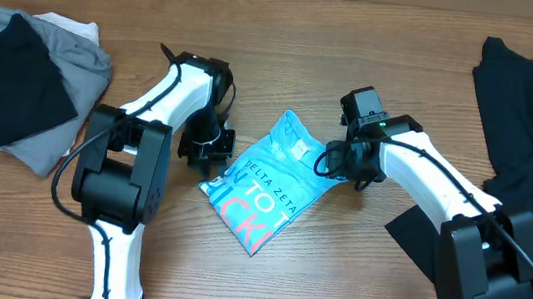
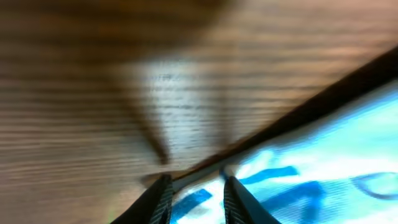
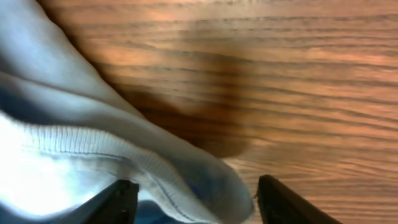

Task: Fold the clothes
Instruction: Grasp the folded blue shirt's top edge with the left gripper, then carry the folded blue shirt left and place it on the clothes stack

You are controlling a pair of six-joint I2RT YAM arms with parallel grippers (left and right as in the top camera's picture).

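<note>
The clothes' light-blue T-shirt (image 1: 265, 182) lies folded at the table's middle, large white-and-coral lettering up. My left gripper (image 1: 210, 149) is at its left edge. In the left wrist view my left gripper (image 2: 198, 198) has its jaws a narrow gap apart, with the shirt's printed edge (image 2: 311, 168) showing flat between them. My right gripper (image 1: 337, 164) is at the shirt's upper right corner. In the right wrist view it (image 3: 196, 190) stands open and wide, with the ribbed collar fold (image 3: 124, 155) lying loose between its fingers (image 3: 283, 202).
A pile of black, grey and white garments (image 1: 23, 82) sits at the back left. A long black garment (image 1: 518, 108) is draped along the right side, behind the right arm. Bare wooden table (image 1: 290, 31) lies behind the shirt.
</note>
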